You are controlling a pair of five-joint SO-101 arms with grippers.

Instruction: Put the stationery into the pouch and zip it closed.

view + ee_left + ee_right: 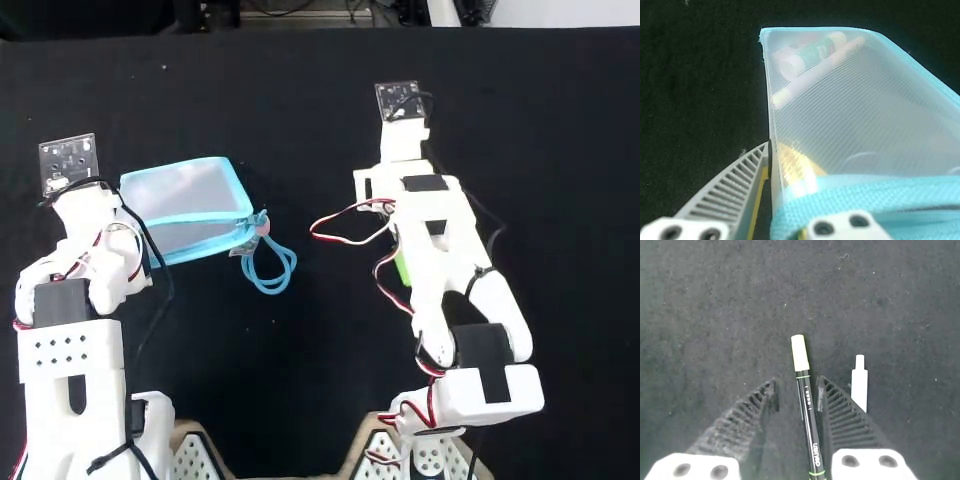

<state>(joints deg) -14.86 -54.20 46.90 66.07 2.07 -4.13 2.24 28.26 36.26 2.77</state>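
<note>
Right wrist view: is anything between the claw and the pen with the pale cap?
Nothing visible does. The pen lies on the black table inside the open right claw. A small white piece lies beside it, outside the claw's span and apart from the pen.

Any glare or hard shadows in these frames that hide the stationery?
Left wrist view: one bright glint on the pouch, with the contents visible through it. Right wrist view: a soft shadow beside the right gripper, and the pen is evenly lit. High view: even light on the dark table, no glare.
</note>
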